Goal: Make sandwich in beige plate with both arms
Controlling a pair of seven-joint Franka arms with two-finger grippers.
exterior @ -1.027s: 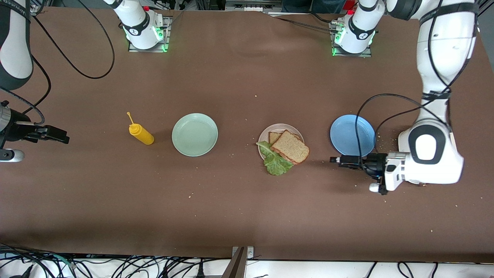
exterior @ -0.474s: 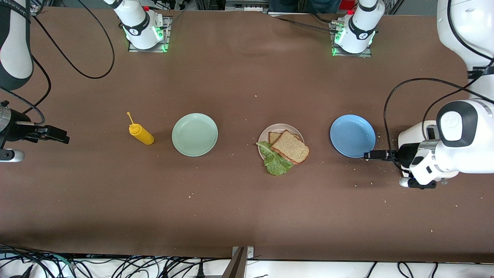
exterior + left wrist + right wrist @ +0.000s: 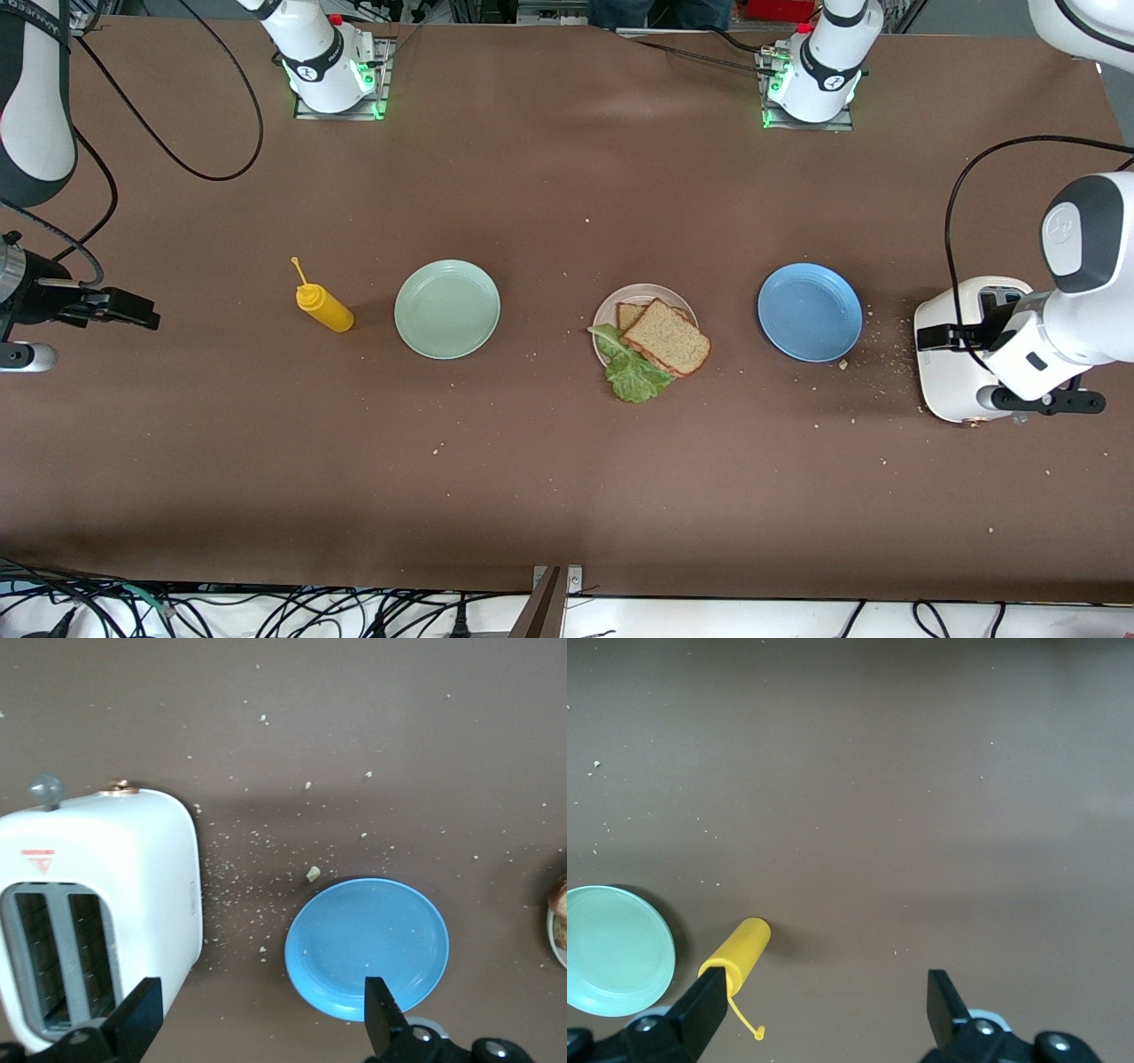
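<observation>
On round beige plate [image 3: 606, 312]: speckled square toast [image 3: 666, 338], crinkled lettuce [image 3: 631, 369]; both arms' jaws wide, empty.

The sandwich [image 3: 663, 337] lies assembled on the beige plate [image 3: 608, 310]: two brown speckled slices stacked askew, the upper one overhanging the rim, a crinkled green lettuce leaf [image 3: 631, 368] spilling off the edge. It rests well apart from both grippers' wide-spread jaws, between them, nearer the left gripper [image 3: 935, 337].

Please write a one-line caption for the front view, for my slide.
Sandwich assembled on the beige plate; left gripper open over the toaster, right gripper open at the table's right-arm end.
</observation>
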